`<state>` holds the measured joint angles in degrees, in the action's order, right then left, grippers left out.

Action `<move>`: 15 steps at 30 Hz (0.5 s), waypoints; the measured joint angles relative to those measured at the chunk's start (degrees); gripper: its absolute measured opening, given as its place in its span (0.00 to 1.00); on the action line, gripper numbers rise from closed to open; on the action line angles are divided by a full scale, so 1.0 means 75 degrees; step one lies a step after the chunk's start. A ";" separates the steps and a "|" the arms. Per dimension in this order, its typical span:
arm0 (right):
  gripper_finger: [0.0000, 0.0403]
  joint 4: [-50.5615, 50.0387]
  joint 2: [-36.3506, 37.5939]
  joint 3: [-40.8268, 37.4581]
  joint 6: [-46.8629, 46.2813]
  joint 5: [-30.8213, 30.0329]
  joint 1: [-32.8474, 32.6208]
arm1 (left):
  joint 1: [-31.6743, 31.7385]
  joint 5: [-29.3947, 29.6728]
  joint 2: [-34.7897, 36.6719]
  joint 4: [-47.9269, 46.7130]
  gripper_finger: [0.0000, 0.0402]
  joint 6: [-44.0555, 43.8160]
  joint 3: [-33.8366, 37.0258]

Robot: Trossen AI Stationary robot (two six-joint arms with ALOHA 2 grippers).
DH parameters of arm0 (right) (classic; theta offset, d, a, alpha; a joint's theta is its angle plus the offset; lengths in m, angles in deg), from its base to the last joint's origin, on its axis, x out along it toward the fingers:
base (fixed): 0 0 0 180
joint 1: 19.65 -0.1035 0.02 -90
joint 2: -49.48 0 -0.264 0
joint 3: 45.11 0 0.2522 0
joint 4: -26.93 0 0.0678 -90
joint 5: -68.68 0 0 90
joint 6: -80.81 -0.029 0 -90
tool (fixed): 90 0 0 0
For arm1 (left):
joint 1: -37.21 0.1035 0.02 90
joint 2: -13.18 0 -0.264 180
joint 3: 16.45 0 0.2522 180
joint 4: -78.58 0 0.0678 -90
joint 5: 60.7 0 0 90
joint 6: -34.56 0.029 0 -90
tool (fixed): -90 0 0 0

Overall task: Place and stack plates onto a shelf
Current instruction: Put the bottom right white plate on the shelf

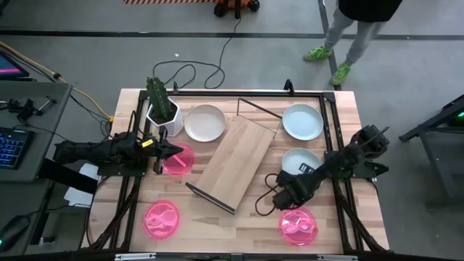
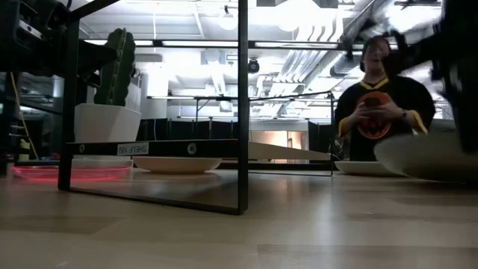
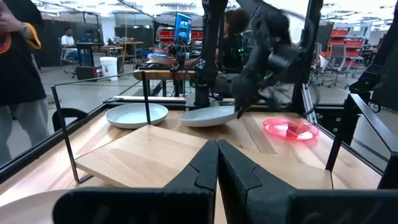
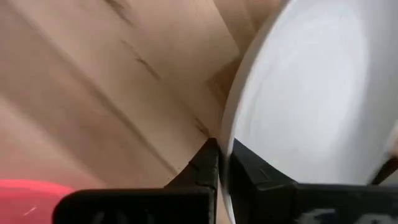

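The shelf (image 1: 235,163), a light wooden board with black wire end frames, lies slantwise on the table's middle. White plates rest at the far middle (image 1: 205,122) and far right (image 1: 302,121). Pink plates lie at the near left (image 1: 162,219), the near right (image 1: 298,225) and the left (image 1: 179,159). My right gripper (image 4: 222,149) is shut on a third white plate (image 1: 303,158) right of the shelf. My left gripper (image 3: 217,155) is shut, above the left pink plate's edge; no plate shows between its fingers. My right gripper pinches the white plate's rim (image 4: 231,134) between its two fingers, on the side of the plate toward the table's near edge. The fingers come in slanting from the near right. Whether the plate (image 3: 208,116) is clear of the table, I cannot tell.
A white pot with a green cactus (image 1: 161,105) stands at the far left beside the white plate. A black frame (image 1: 330,109) runs around the table. A person (image 2: 377,104) stands beyond the far edge.
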<state>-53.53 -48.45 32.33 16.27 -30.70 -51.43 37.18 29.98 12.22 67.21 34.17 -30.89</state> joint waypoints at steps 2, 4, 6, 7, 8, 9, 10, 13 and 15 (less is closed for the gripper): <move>0.00 -0.0390 0.0001 0.0549 0.0182 -0.0349 -0.0142 | 0.0002 0.0000 -0.0001 0.0000 0.00 0.0002 0.0000; 0.00 -0.0682 0.0003 0.1090 0.0325 -0.0806 -0.0258 | 0.0000 0.0000 -0.0002 0.0000 0.00 0.0000 -0.0001; 0.00 -0.0801 0.0008 0.1574 0.0575 -0.1357 -0.0393 | 0.0002 0.0000 -0.0002 0.0000 0.00 -0.0001 0.0001; 0.00 -0.0788 0.0009 0.1796 0.0777 -0.1683 -0.0456 | 0.0001 0.0000 -0.0002 0.0000 0.00 0.0001 -0.0001; 0.00 -0.0729 0.0009 0.1990 0.1048 -0.2007 -0.0515 | 0.0000 0.0000 0.0001 0.0000 0.00 -0.0001 0.0001; 0.00 -0.0627 0.0009 0.2148 0.1360 -0.2343 -0.0572 | 0.0000 0.0000 0.0001 0.0000 0.00 -0.0001 -0.0002; 0.00 -0.0495 0.0009 0.2268 0.1694 -0.2671 -0.0609 | 0.0001 0.0000 0.0000 0.0000 0.00 0.0001 0.0001; 0.00 0.0331 0.0003 0.2402 0.3122 -0.3231 -0.0537 | 0.0000 0.0000 -0.0001 0.0000 0.00 -0.0001 -0.0001; 0.00 0.0892 -0.0052 0.2401 0.4283 -0.3270 -0.0315 | 0.0000 0.0000 -0.0001 0.0000 0.00 -0.0001 0.0001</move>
<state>-46.84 -48.84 50.33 48.39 -55.23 -53.79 37.17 29.98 12.21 67.21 34.16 -30.88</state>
